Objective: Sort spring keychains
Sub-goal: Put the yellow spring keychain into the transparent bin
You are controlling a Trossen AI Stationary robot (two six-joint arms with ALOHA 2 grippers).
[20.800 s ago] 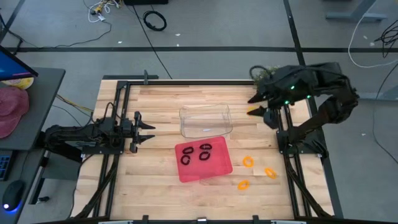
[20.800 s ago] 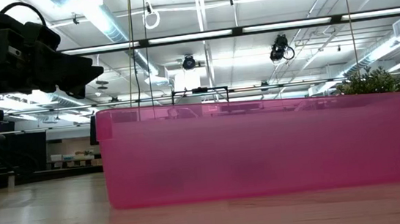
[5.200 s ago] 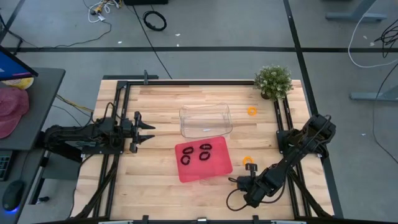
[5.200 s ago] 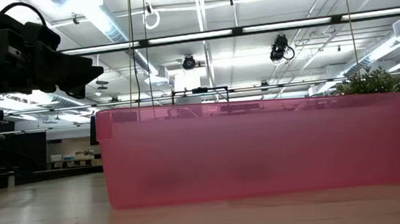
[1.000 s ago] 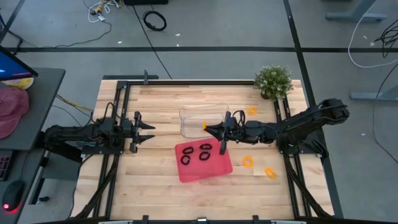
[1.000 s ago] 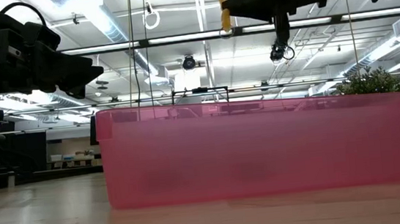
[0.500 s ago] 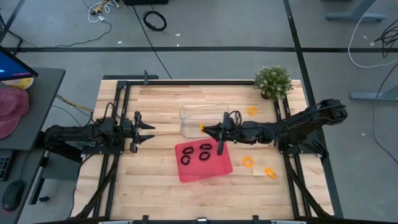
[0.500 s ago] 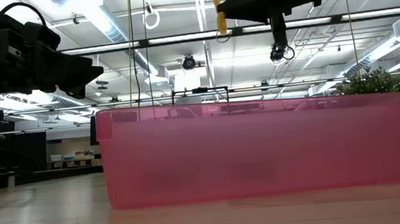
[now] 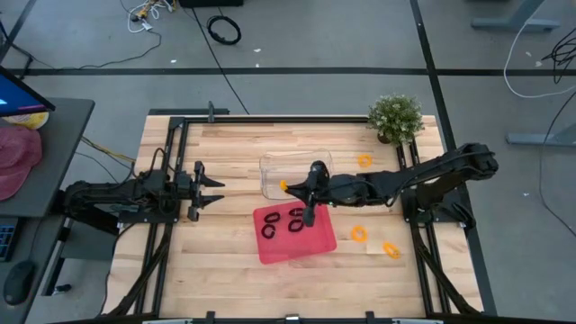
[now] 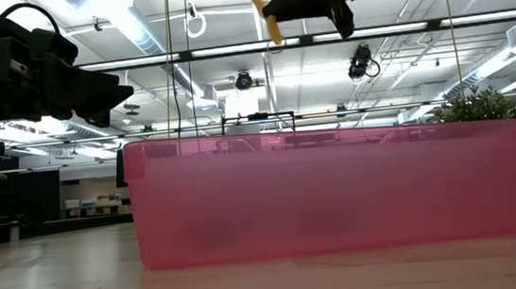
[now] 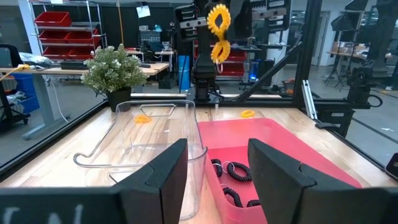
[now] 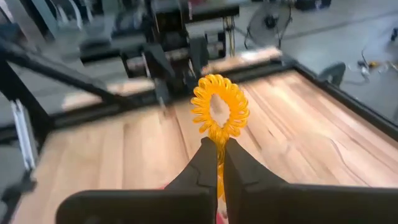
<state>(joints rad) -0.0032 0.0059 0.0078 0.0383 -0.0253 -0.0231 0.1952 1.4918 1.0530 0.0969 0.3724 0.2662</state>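
One orange spring keychain [image 12: 220, 110] is pinched in your right gripper [image 12: 219, 163], jaws pressed tight across its middle so a loop of coil sticks out on both sides of the fingertips. In the high view that gripper [image 9: 290, 186] sits above the clear tray [image 9: 274, 164], near the tray's edge toward the red tray [image 9: 270, 250], with the right arm stretched across the desk [image 9: 225, 148] from its base on the right side. The low view shows the orange coil [image 10: 265, 19] hanging high over the red tray's wall [image 10: 329, 194], clear of it. Four black spring keychains [image 9: 296, 213] lie inside the red tray, grouped in its half nearer the clear tray. Three more orange keychains are on the bare desk: one [image 9: 364, 161] just beside the potted plant [image 9: 395, 116], one [image 9: 359, 234] to the right of the red tray, one [image 9: 391, 249] farther right near the arm's rail. Your left gripper [image 9: 213, 191] waits at the left side of the desk, well apart from both trays, jaws spread partway with nothing between them; its wrist view looks past both fingers [image 11: 168, 171] at the two trays side by side.
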